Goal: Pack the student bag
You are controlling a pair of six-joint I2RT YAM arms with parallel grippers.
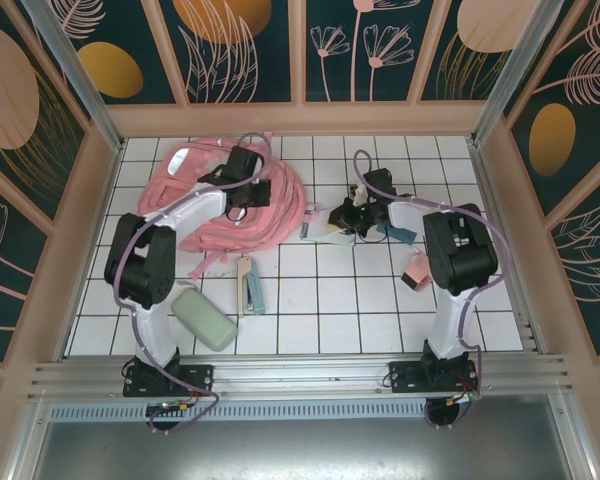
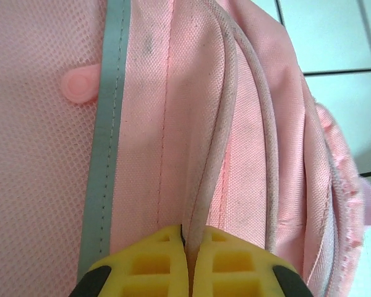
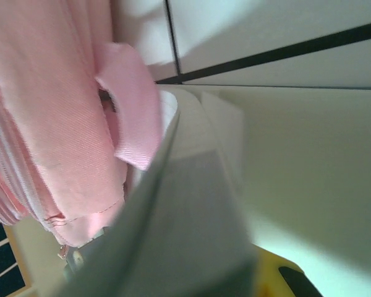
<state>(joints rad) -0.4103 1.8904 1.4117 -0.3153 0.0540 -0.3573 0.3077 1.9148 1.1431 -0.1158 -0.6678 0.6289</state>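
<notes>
**Pink Student Bag Pinched at the Seam on a Tiled Desk**

A white tiled desk [image 1: 380, 310] with dark grid lines sits inside wood-framed walls [image 1: 250, 50] of dark teal panels painted with pale leaves and orange discs; a metal rail [image 1: 300, 375] runs along the near edge. The student bag [image 1: 280, 200] lies slumped at the far left of the desk. The left hand [image 2: 187, 238] has its yellow fingers pressed together on a piped seam of the bag, beside a grey strip. The right hand [image 1: 352, 218] hangs at mid-desk just right of the bag over a pale flat item [image 1: 328, 232], which blocks the wrist camera; whether that hand grips it cannot be told. A pale green case [image 1: 205, 318] and a beige and teal object [image 1: 250, 287] lie nearer the arm bases, apart from the bag. A small pink item [image 1: 415, 270] rests beside the right arm.
</notes>
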